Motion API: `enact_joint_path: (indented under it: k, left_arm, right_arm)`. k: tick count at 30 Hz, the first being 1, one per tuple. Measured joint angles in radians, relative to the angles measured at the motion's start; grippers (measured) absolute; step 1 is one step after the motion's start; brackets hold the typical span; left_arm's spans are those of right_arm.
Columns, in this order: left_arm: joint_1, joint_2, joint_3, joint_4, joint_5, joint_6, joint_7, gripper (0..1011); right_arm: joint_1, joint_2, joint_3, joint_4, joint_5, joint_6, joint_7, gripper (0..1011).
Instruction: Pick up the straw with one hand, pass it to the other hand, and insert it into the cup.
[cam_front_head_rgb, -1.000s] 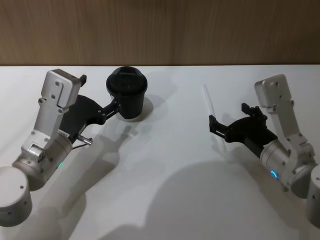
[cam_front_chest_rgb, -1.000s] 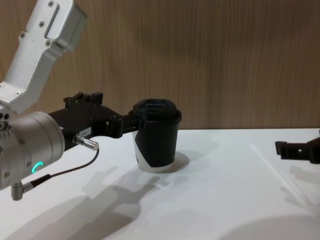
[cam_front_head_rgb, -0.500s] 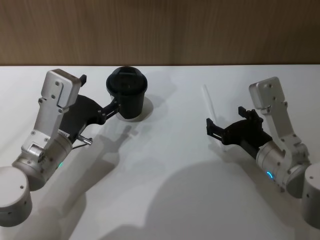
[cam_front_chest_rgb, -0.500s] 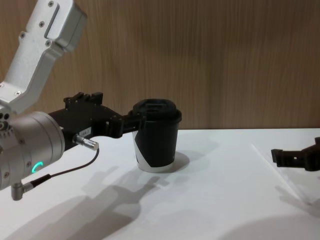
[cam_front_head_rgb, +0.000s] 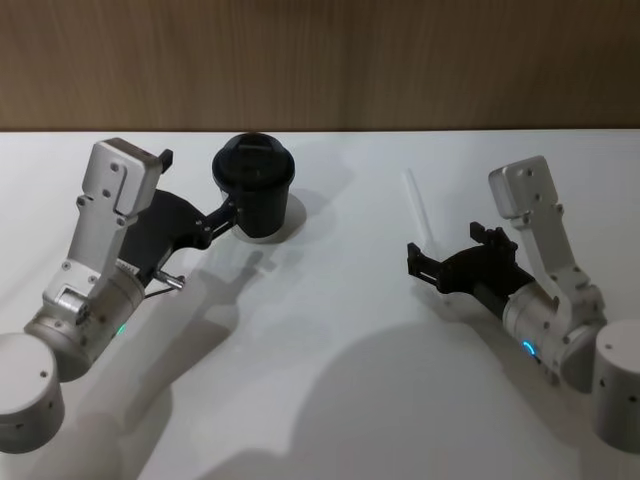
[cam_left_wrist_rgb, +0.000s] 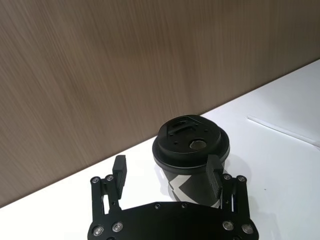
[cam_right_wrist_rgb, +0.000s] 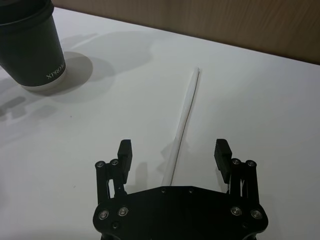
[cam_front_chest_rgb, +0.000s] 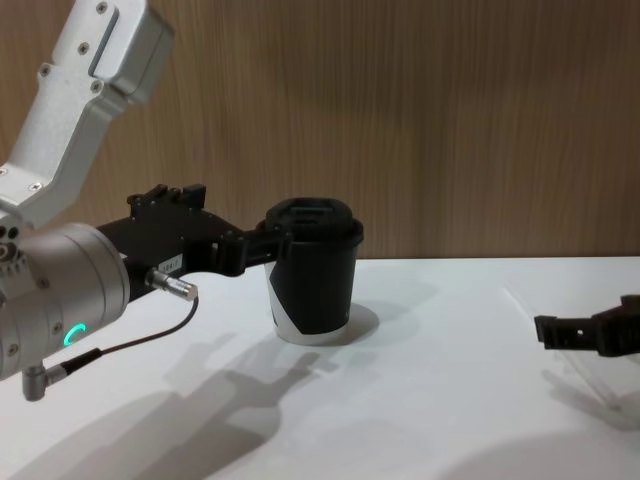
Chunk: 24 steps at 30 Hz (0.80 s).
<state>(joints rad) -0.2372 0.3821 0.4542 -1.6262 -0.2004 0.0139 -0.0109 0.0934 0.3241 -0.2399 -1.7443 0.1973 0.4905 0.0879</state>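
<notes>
The black cup (cam_front_head_rgb: 253, 185) with its black lid stands upright at the back left of the white table (cam_front_head_rgb: 330, 330). My left gripper (cam_front_head_rgb: 203, 188) is open beside it, and one finger rests against the cup's (cam_left_wrist_rgb: 192, 145) side just under the lid. The thin white straw (cam_front_head_rgb: 417, 205) lies flat on the table at the right. My right gripper (cam_front_head_rgb: 445, 247) is open at the straw's near end. In the right wrist view the straw (cam_right_wrist_rgb: 185, 120) runs forward from between the gripper's (cam_right_wrist_rgb: 174, 150) spread fingers, and nothing is held.
A wooden wall (cam_front_head_rgb: 320, 60) closes off the table's far edge. A thin black cable (cam_front_chest_rgb: 130, 340) hangs from my left wrist above the table. Bare white table lies between the cup (cam_front_chest_rgb: 312, 285) and my right gripper (cam_front_chest_rgb: 565, 335).
My right gripper has moved left and down toward the straw's near end, still open. The left arm, the cup and the straw have stayed in place.
</notes>
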Motion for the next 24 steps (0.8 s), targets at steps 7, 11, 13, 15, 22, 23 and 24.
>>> enact_joint_path:
  k: [7,11,13,15,22,23,24]
  left_arm:
    - [0.000,0.000,0.000,0.000,0.000,0.000,0.000,1002]
    - [0.000,0.000,0.000,0.000,0.000,0.000,0.000,1002]
    - [0.000,0.000,0.000,0.000,0.000,0.000,0.000,1002]
    - [0.000,0.000,0.000,0.000,0.000,0.000,0.000,1002]
    - [0.000,0.000,0.000,0.000,0.000,0.000,0.000,1002]
    - [0.000,0.000,0.000,0.000,0.000,0.000,0.000,1002]
    - [0.000,0.000,0.000,0.000,0.000,0.000,0.000,1002]
  right_arm:
    - [0.012,-0.012,0.001,0.024,0.000,0.011,0.001,1001]
    - [0.017,-0.017,0.001,0.037,-0.003,0.015,0.002,1001]
    - [0.019,-0.018,0.001,0.042,-0.005,0.016,0.003,1001]
    - [0.022,-0.020,0.001,0.050,-0.008,0.018,0.007,1001]
    - [0.024,-0.022,0.002,0.060,-0.013,0.019,0.011,1001]
    - [0.024,-0.023,0.002,0.061,-0.014,0.020,0.012,1001]
    - [0.024,-0.023,0.002,0.062,-0.015,0.020,0.013,1001]
